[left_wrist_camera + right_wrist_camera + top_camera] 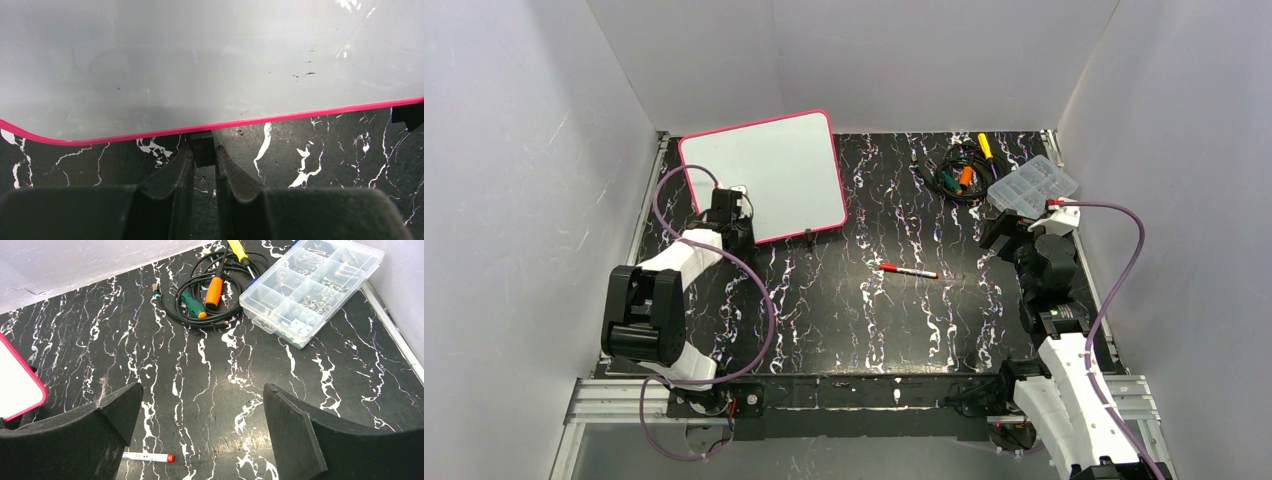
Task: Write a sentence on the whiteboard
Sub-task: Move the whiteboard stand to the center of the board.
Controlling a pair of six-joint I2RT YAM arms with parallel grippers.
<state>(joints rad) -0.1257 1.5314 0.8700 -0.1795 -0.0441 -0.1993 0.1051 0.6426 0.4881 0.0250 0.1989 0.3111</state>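
The left gripper's point(204, 156) dark jaws are pinched on a small black clip point(202, 146) at the near edge of the flat white, pink-bordered whiteboard point(764, 175). The board lies blank at far left, being shifted for writing, I'd say. The right gripper point(201, 390) hangs wide apart, holding nothing. Next it needs the thin white red-capped marker point(909, 271) lying mid-table. Open black marbled tabletop point(824, 330) surrounds it, with the clear plastic compartment box point(1031, 186) well apart.

Left arm point(649, 310) and right arm point(1069, 385) are showing white shells over black joint housings. A purple cable point(771, 305) is running along each. Right hand point(201, 390) fingers point(305, 440) are presenting as matte black wedges.
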